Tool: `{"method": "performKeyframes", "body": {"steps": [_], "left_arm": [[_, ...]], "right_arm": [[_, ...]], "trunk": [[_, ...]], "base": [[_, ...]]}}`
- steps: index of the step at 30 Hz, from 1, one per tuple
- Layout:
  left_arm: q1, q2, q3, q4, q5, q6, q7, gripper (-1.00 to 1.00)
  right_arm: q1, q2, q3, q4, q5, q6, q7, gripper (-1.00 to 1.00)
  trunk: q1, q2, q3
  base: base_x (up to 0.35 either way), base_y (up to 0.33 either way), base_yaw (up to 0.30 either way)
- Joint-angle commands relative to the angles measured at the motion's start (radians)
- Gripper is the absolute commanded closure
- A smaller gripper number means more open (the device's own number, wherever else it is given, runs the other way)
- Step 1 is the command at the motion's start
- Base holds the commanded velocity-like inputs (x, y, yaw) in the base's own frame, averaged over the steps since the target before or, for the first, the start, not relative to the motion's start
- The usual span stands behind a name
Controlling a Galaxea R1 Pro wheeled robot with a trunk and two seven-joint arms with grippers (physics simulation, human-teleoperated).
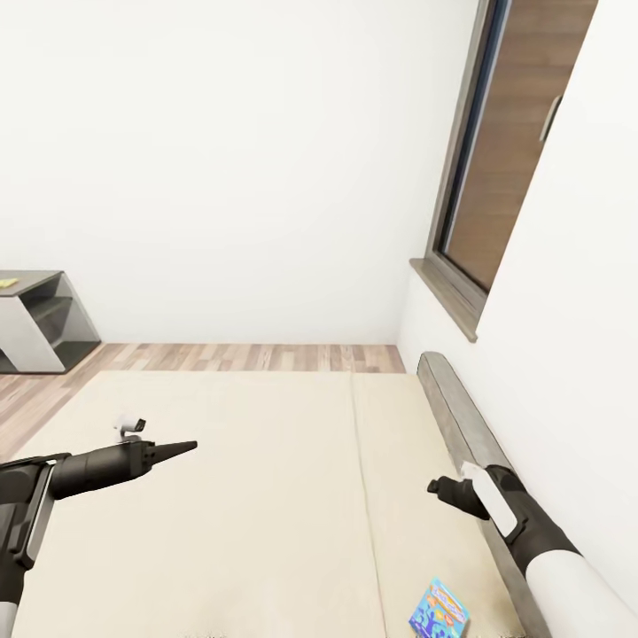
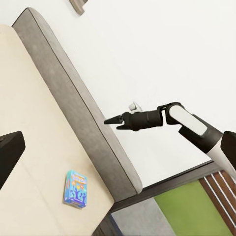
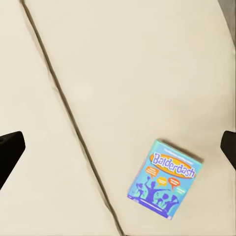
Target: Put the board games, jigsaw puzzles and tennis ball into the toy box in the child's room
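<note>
Both arms over the bed [image 1: 221, 496], blue board game [image 3: 166, 178] below.
Your right hand [image 3: 118, 142] is spread; left hand [image 1: 182, 448] looks spread too.

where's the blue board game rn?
The blue board game lies flat on the bed, bottom right in the head view, near the headboard, below the right tool.

Standing far ahead against the wall, a grey shelf unit [image 1: 35, 321]; sitting higher up, a wood-framed window [image 1: 496, 168].
</note>
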State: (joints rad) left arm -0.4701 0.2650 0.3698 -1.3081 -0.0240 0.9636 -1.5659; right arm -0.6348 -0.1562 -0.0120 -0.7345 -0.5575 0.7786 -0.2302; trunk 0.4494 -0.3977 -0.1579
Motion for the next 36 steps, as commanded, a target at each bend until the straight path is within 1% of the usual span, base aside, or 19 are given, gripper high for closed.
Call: {"method": "performKeyframes", "body": {"steps": [1,4,7,12,16,20,22,29,36], "left_arm": [[-0.001,0.0,0.0,0.0,-0.003,0.011,-0.005,-1.0],[-0.001,-0.002,0.0,0.0,-0.003,0.011,-0.005,-1.0],[-0.001,-0.002,0.0,0.0,-0.003,0.011,-0.005,-1.0],[-0.001,-0.003,0.0,0.001,-0.004,0.011,-0.005,-1.0],[-0.001,-0.002,0.0,0.001,-0.004,0.011,-0.005,-1.0],[-0.001,-0.002,0.0,0.001,-0.004,0.011,-0.005,-1.0],[-0.001,-0.001,0.0,0.001,-0.004,0.011,-0.005,-1.0],[-0.001,-0.001,0.0,0.002,-0.005,0.011,-0.005,-1.0],[-0.001,-0.001,0.0,0.003,-0.005,0.011,-0.005,-1.0]], "right_arm": [[-0.001,-0.003,0.0,0.004,-0.009,-0.004,-0.008,-1.0],[-0.001,-0.011,0.0,0.032,0.001,-0.028,-0.006,-1.0],[-0.001,-0.014,0.0,0.05,0.011,-0.048,-0.004,-1.0],[-0.001,-0.016,0.0,0.078,0.038,-0.091,-0.002,-1.0],[0.0,-0.016,0.0,0.11,0.076,-0.133,-0.001,-1.0],[0.0,-0.016,0.0,0.119,0.099,-0.15,0.006,-1.0],[0.0,-0.016,0.0,0.122,0.111,-0.156,0.021,-1.0],[0.0,-0.016,0.0,0.126,0.123,-0.163,0.073,-1.0],[0.0,-0.016,0.001,0.128,0.125,-0.165,0.088,-1.0]], "trunk": [[0.001,-0.002,-0.004],[0.001,-0.002,-0.009],[0.001,-0.002,-0.014],[0.001,-0.002,-0.022],[0.001,-0.002,-0.028],[0.001,-0.002,-0.035],[0.001,-0.002,-0.038],[0.001,-0.002,-0.05],[0.001,-0.002,-0.061]], "base": [[0.0,0.0,0.0],[0.0,0.0,0.0],[0.0,0.0,0.0],[0.0,0.0,0.0],[0.0,0.0,0.0],[0.0,0.0,0.0],[0.0,0.0,0.0],[0.0,0.0,0.0],[0.0,0.0,0.0]]}}
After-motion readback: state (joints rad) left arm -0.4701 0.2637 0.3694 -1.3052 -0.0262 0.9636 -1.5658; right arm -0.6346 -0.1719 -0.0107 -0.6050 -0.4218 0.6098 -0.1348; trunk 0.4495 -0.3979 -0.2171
